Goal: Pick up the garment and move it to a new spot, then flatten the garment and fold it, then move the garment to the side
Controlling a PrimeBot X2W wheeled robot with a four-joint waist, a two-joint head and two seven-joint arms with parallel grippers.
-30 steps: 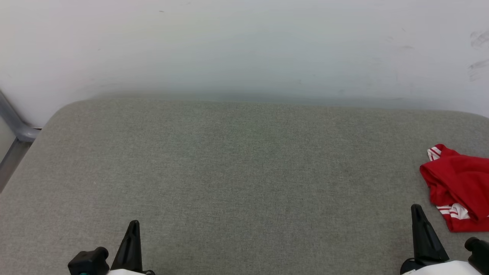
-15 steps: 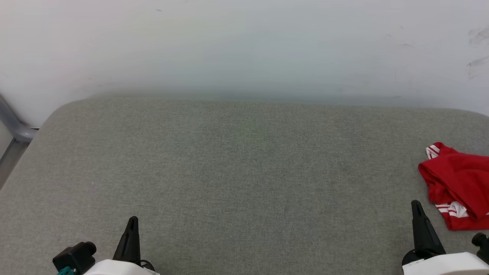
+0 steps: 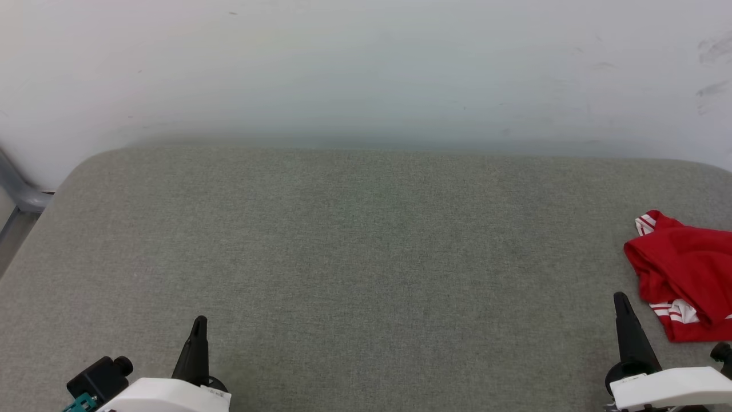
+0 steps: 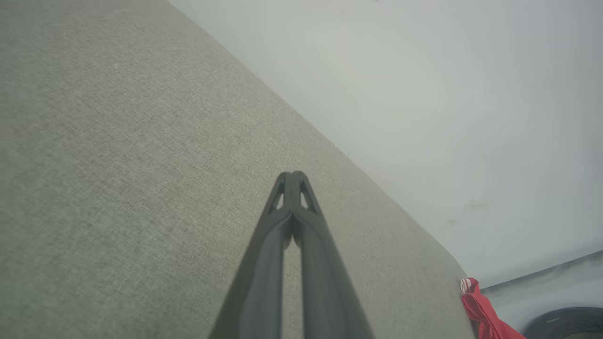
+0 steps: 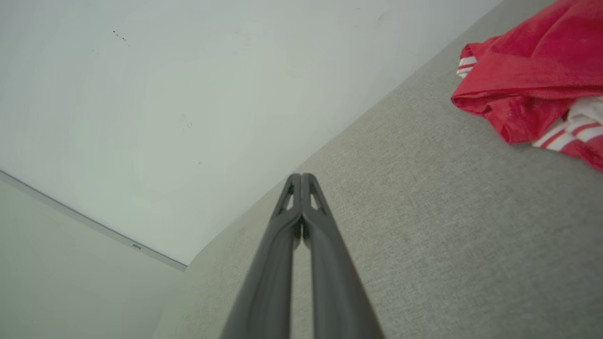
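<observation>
- At the far right edge of the grey padded surface [image 3: 354,252] lies the garment [image 3: 686,257]. It is a red heap with white-and-red striped trim showing at its near and its far side. The picture's edge cuts it, so I cannot say if the hidden part is folded or only bunched.
- The part I see is rumpled, not flat. Such a heap at the side fits a garment waiting to be picked up, and it also fits one put aside after a loose fold.
- The right gripper [image 3: 619,298] stands near the heap, on its left, apart from the cloth. Its two dark fingers are pressed together and pinch nothing.
- The left gripper [image 3: 198,321] is well apart, at the lower left, fingers also pressed together on nothing.
- Compared with one second ago, the whole head picture has slid a little, so the camera has moved. The garment keeps its place and shape on the surface. More of both white forearms is now in the picture.
- For the task this means, in my judgement, that the robot is shifting its pose while the garment is not being handled.
- As for containers, the padded surface alone bears something, and that is the garment. A dark round object [image 4: 565,325] in the corner of the left wrist view is too cut off to name.
</observation>
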